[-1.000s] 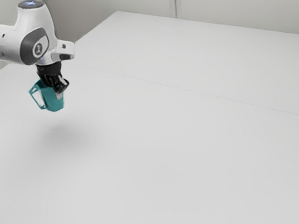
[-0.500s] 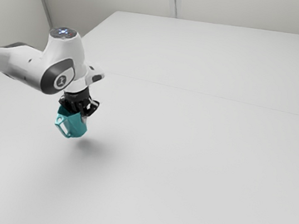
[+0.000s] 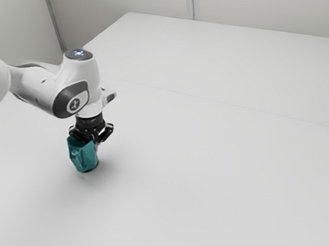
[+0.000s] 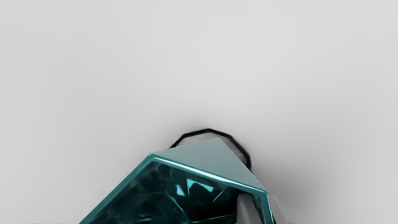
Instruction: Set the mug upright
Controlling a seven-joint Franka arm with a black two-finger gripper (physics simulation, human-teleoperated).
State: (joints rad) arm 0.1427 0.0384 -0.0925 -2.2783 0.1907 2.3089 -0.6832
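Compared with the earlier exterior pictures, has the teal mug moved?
Yes. The teal mug has shifted toward the exterior view's right and lower in that view, ending farther below the thin seam.

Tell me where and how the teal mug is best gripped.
I'd take the mug by its thin wall at the rim, coming from above. Its mouth faces up toward the gripper, leaving room for one finger inside and the other outside, which is how the wall is pinched now.

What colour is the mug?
The mug is teal, a blue-green, clearest in the wrist view.
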